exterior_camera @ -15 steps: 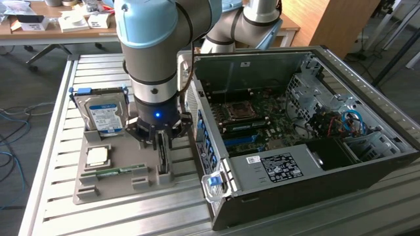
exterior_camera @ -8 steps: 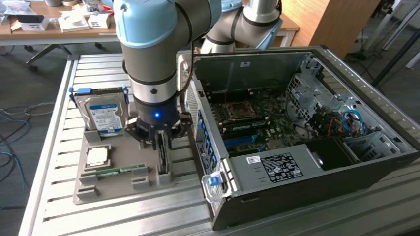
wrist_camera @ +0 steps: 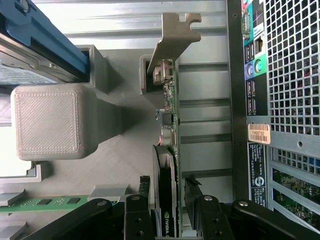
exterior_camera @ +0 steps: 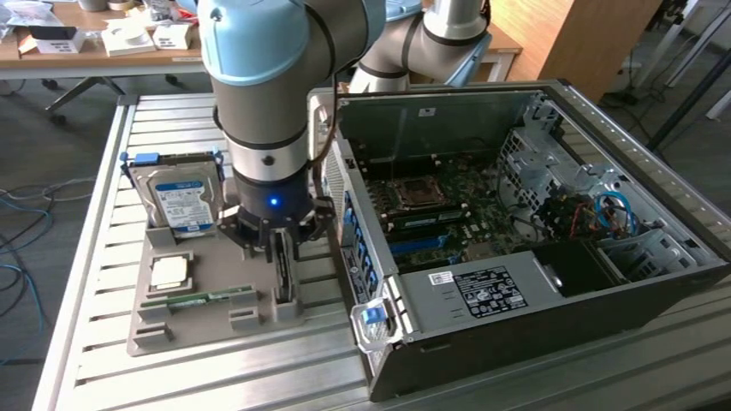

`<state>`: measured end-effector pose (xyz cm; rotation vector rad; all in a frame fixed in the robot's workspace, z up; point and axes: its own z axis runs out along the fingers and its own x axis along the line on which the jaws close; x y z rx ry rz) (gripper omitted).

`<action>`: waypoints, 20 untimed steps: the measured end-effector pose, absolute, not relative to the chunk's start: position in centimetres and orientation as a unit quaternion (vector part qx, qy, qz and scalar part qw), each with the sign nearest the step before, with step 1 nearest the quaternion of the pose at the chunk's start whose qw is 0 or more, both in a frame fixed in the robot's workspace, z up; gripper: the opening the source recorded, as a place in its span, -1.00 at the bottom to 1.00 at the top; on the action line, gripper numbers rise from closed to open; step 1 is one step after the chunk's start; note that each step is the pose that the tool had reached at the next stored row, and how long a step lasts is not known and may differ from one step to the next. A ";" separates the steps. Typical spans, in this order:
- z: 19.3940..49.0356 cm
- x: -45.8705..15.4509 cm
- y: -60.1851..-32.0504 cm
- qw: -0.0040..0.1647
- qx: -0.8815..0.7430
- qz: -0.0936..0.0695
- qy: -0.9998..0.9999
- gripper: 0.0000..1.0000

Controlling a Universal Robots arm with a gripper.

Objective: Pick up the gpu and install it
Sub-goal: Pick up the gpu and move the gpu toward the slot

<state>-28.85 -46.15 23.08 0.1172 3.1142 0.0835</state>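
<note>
The gripper (wrist_camera: 168, 200) hangs released, its fingers (wrist_camera: 137, 215) straddling the card without clamping it. The open computer case (exterior_camera: 549, 214) stands just beside the grey holder (exterior_camera: 200, 334). The gpu (wrist_camera: 169, 125) stands on edge in the holder's slot along its case-side edge. It is probably light, stiff and fragile, best pinched across its flat faces.

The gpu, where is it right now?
The gpu stands on edge in the grey holder on the exterior view's left, beside the open computer case, with the open fingers on either side of it.
</note>
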 end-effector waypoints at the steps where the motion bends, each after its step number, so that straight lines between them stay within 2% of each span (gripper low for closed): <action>1: 23.1 -28.8 -46.2 0.012 0.038 0.027 0.999 -0.17; 15: 23.1 -28.8 -46.2 0.012 0.038 0.027 0.999 -0.17; 20: 23.1 -28.8 -46.2 0.012 0.038 0.027 0.999 -0.47</action>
